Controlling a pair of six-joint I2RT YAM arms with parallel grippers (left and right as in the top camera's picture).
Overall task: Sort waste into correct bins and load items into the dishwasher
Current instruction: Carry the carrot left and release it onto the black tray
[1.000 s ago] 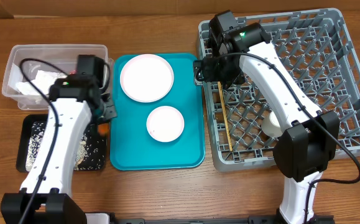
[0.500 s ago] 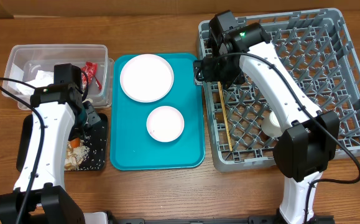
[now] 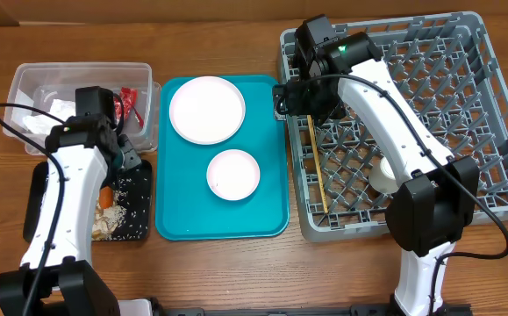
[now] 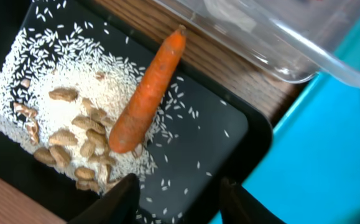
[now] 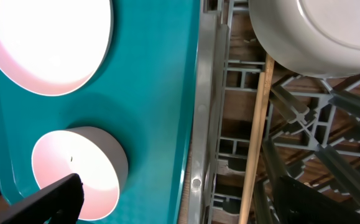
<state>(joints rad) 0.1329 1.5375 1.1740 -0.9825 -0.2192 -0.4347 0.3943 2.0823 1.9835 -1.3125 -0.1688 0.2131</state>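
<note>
I'm hovering left claw [image 4: 178, 194] over black tray [image 4: 220, 152] at 8 o'clock on desk [image 3: 236, 281], fingers parted, gripping nothing. Carrot piece [image 4: 147, 93] lying in tray, thick end resting on rice [image 4: 74, 106]. Right claw [image 5: 180, 198] spread wide, empty, hanging over 9 o'clock rim of dish rack [image 3: 490, 53]. Plate [image 3: 206, 109] and bowl [image 3: 232, 173] sitting on teal tray [image 3: 175, 224].
</note>
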